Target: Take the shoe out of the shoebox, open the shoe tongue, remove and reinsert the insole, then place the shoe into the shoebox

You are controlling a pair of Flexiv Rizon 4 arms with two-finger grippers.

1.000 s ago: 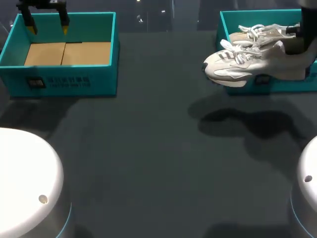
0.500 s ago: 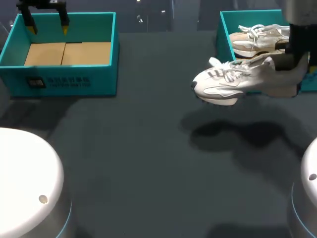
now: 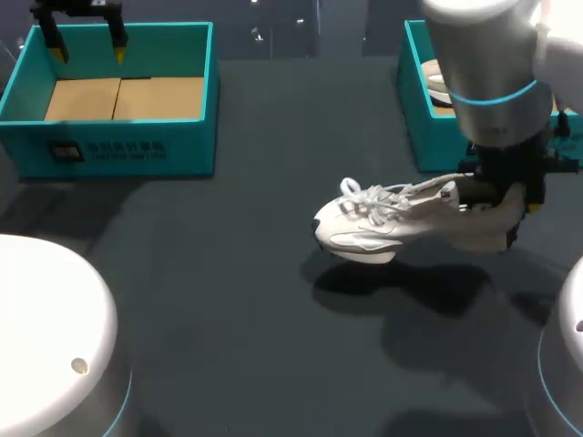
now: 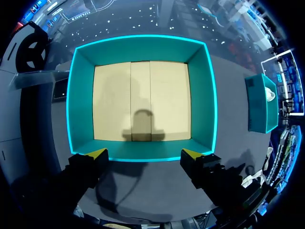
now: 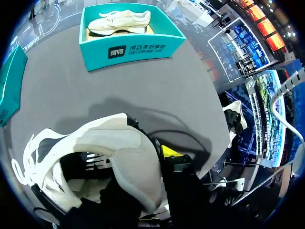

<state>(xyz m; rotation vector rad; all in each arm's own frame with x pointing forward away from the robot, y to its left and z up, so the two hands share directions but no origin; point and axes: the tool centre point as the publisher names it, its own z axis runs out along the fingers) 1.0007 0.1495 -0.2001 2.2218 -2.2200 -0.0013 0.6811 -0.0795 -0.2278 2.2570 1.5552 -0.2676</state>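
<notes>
While the right gripper (image 3: 499, 196) clamps the heel of the pale shoe (image 3: 392, 223), the shoe hangs well above the table (image 3: 228, 273), out of the right shoebox (image 3: 428, 137) and just in front of its near wall, toe pointing away from it; a second shoe (image 5: 119, 20) lies inside that box. One yellow finger presses the outside of the heel (the other seems to sit inside the collar). The shoe looks light, with a soft upper and loose laces, so held by one end the toe will likely sag and swing; the heel is probably its stiffest hold, the tongue and laces too floppy. Well apart from the right shoebox, across the table, the left gripper (image 4: 145, 153) hovers with fingers spread over the left shoebox (image 4: 143, 42).
</notes>
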